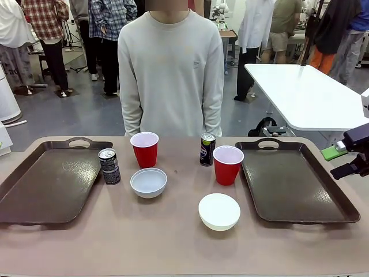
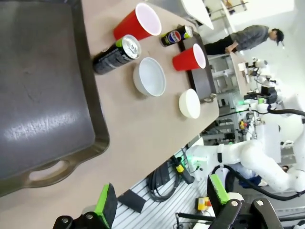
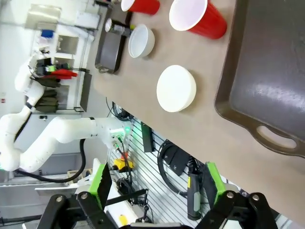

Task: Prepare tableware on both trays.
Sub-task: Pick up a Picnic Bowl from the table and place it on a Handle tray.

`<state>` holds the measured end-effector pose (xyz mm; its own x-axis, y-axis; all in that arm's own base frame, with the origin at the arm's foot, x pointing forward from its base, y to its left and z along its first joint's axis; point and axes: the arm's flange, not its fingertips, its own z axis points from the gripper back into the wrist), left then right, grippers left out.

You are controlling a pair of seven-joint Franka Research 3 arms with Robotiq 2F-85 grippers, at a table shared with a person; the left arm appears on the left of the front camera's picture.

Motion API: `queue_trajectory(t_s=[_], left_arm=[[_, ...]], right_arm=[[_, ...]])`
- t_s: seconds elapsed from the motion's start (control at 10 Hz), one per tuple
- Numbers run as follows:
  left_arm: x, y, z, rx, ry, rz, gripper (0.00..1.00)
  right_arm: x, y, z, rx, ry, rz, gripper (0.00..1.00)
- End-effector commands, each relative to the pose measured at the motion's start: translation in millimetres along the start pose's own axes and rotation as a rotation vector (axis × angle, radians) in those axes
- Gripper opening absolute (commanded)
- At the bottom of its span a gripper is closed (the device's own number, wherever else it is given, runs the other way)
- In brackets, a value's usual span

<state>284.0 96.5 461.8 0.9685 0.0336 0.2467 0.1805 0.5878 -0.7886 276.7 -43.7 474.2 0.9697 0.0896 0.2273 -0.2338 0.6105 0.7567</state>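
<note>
Two dark brown trays lie flat and bare, one at the left (image 1: 46,184) and one at the right (image 1: 294,184). Between them on the table stand two red cups (image 1: 145,149) (image 1: 228,164), two dark cans (image 1: 109,166) (image 1: 207,149) and two white bowls (image 1: 148,182) (image 1: 219,211). My right gripper (image 1: 339,161) hovers open beyond the right tray's outer rim. In the right wrist view its fingers (image 3: 156,183) are spread wide off the table's near edge. My left gripper (image 2: 162,198) is open too, off the edge near the left tray's handle (image 2: 47,171).
A person (image 1: 170,75) stands at the far side, arms down, hands out of sight. A white table (image 1: 305,95) sits behind at the right. Cables and a slatted frame (image 3: 176,167) lie below the table's near edge.
</note>
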Motion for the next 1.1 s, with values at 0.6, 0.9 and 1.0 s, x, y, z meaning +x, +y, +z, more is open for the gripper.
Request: queue_trajectory(t_s=[0.6, 0.9, 1.0], left_arm=[[-1.8, 6.7, 1.9, -0.024, -0.008, 0.006, 1.00], [-1.8, 6.7, 1.9, -0.024, -0.008, 0.006, 1.00], [-1.8, 6.7, 1.9, -0.024, -0.008, 0.006, 1.00]], right_arm=[[-0.3, -0.4, 1.3, 0.014, -0.008, -0.009, 1.00], [-0.3, -0.4, 1.3, 0.014, -0.008, -0.009, 1.00], [-0.3, -0.4, 1.3, 0.014, -0.008, -0.009, 1.00]])
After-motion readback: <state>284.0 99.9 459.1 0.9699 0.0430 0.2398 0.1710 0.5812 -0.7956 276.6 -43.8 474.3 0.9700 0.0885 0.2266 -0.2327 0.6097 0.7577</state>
